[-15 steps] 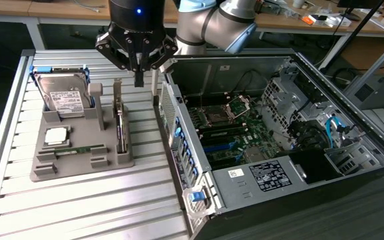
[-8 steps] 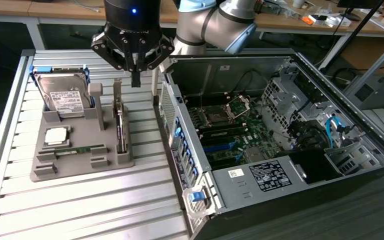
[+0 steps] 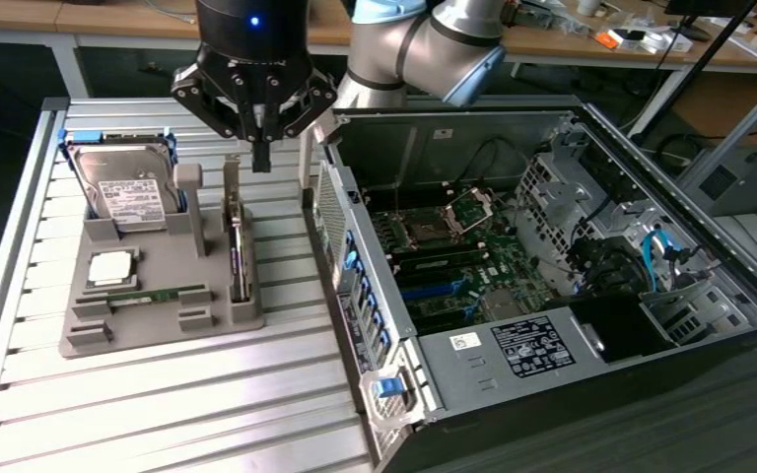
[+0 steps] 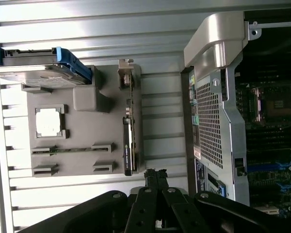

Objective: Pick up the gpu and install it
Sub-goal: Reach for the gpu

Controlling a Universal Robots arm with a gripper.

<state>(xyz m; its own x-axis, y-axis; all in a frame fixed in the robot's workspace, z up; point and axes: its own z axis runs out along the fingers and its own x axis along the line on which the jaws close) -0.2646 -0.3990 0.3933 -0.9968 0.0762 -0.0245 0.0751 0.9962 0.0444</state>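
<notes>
The gpu [image 3: 237, 241] stands on edge in a slot of the grey holder [image 3: 155, 330], a thin dark card with its silvery bracket [image 4: 125, 73] at the far end. In the wrist view the gpu [image 4: 129, 143] runs along the holder's side nearest the computer case. My gripper [image 3: 260, 156] hangs high up, to the computer case's side of the card, apart from it. Its fingers are shut together with nothing between them. The fingertips [image 4: 155, 175] show close to the card's dark end.
An open computer case [image 3: 694, 256] lies at the exterior view's right, its motherboard [image 3: 451, 261] exposed and its rear wall [image 4: 211, 116] next to the holder. The holder also carries a hard drive [image 3: 126, 192], a processor [image 3: 111, 266] and a green memory stick [image 3: 155, 295]. Slatted metal table [image 3: 181, 414].
</notes>
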